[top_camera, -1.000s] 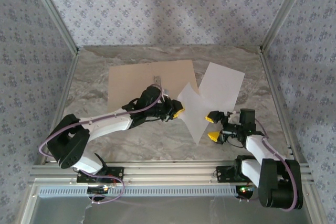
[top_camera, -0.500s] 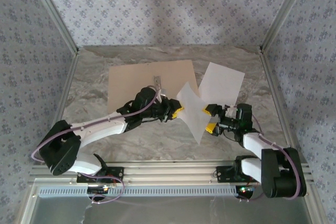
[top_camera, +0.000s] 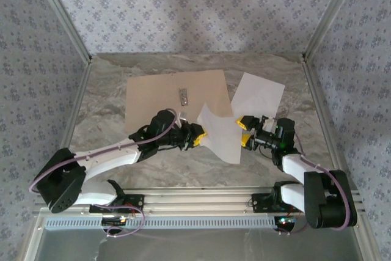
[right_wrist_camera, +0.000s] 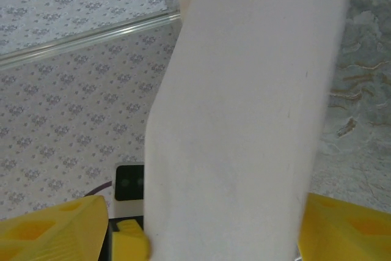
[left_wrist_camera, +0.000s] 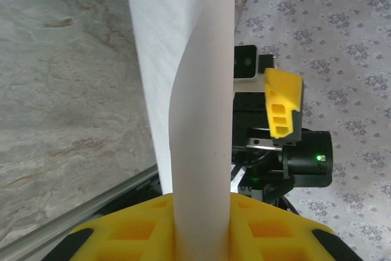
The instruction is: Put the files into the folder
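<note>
Marbled grey table (top_camera: 104, 96), flowered walls (top_camera: 195, 10) on three sides.

Top view: we note the folder (top_camera: 159, 93) lying flat at mid-table, tan face up, with a small metal clip (top_camera: 183, 95) on it. One flat sheet (top_camera: 259, 99) lies just beside the folder's right edge. The held sheet (top_camera: 220, 136) hangs raised off the folder's near right corner and overlaps that corner in this view. The left gripper (top_camera: 197, 136), just on the near side of the folder's near edge, is clamped on this sheet's left edge. The right gripper (top_camera: 244, 131) sits at the sheet's other edge, farther right of the folder, its yellow fingers parted.

Left wrist view: the held sheet rises, curled, from between the closed yellow fingers. Beyond it we see one finger of the right gripper.

Right wrist view: jaws wide apart with the held sheet standing between them. We cannot tell whether either finger touches the paper.
</note>
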Available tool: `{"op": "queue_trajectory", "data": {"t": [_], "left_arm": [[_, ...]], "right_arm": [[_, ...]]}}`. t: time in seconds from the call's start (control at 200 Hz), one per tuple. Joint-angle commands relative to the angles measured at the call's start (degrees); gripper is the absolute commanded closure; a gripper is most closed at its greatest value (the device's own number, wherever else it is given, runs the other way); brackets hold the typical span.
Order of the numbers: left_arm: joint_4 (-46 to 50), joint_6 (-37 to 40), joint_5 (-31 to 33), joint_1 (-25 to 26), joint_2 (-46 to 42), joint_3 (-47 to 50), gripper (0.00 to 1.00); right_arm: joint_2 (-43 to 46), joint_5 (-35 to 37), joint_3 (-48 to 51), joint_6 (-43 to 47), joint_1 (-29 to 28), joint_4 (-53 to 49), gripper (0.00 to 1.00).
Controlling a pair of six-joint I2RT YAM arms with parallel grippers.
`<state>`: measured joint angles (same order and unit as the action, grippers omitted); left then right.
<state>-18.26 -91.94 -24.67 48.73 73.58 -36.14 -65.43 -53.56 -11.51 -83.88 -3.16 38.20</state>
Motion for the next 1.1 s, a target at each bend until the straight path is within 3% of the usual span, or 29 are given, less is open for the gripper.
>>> {"op": "queue_trajectory", "data": {"t": [0.0, 0.37, 0.615, 0.869, 1.099], "left_arm": [[-2.6, -1.8, 0.3, -0.3, -2.4, 0.6, 0.76], [-2.2, -0.4, 1.0, -0.5, -6.3, 3.6, 0.74], [-2.8, -0.3, 1.3, -0.5, -7.7, 5.6, 0.73], [-3.2, -0.4, 2.0, -0.6, -9.3, 7.1, 0.73], [-1.5, 0.0, 2.4, -0.8, -11.2, 7.6, 0.72]], "right_arm": [[-0.6, -0.5, -0.7, -1.2, -0.5, 2.2, 0.25], [-5.8, -2.8, -1.1, 0.3, -3.1, 1.5, 0.39], [-9.0, -1.9, -1.1, -1.6, -6.2, 6.6, 0.42], [-11.6, -0.8, -0.3, -4.0, -7.8, 11.8, 0.51], [-11.8, 0.2, -0.1, -2.6, -8.4, 10.0, 0.70]]}}
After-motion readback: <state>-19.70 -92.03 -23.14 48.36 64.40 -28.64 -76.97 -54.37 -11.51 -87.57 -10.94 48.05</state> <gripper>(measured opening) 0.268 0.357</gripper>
